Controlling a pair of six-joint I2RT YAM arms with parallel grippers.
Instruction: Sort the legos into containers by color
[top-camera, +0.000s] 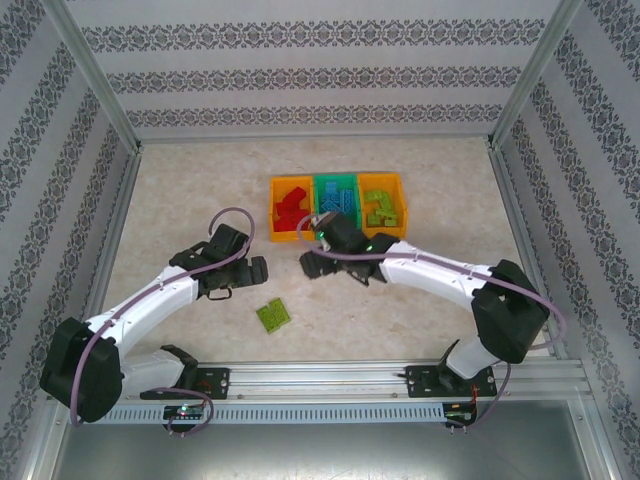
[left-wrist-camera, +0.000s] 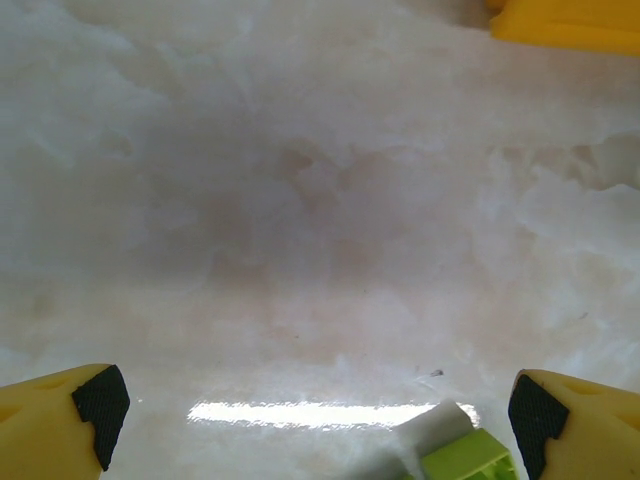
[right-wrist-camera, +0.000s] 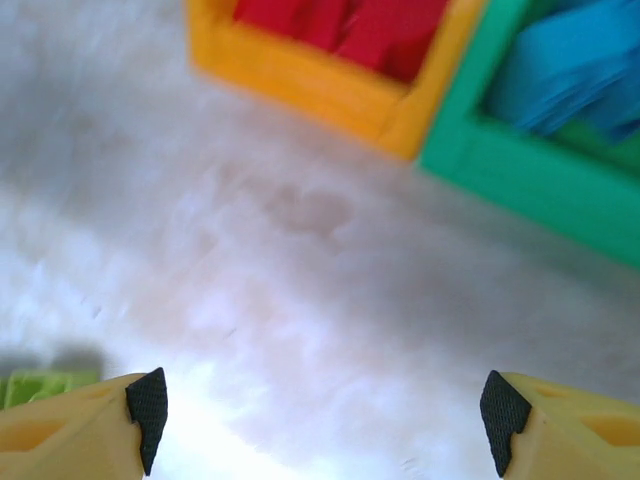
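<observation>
I see left and right jaws spread wide; a green brick (top-camera: 272, 315) lies on the surface (top-camera: 200, 190) at seven o'clock from the bins (top-camera: 336, 177).

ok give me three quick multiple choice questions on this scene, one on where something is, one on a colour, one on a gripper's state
1. Where is the loose flat lime green plastic lego?
A in an orange bin
B on the marbled table
C held in a gripper

2. What colour is the load in the green rectangular plastic bin?
A red
B lime green
C blue

3. How is the right gripper?
A open and empty
B shut on a red brick
C shut on a blue brick

Answers:
1 B, the top view shows it lying flat on bare table.
2 C, blue bricks fill it.
3 A, its fingers stand wide apart with nothing between.
</observation>
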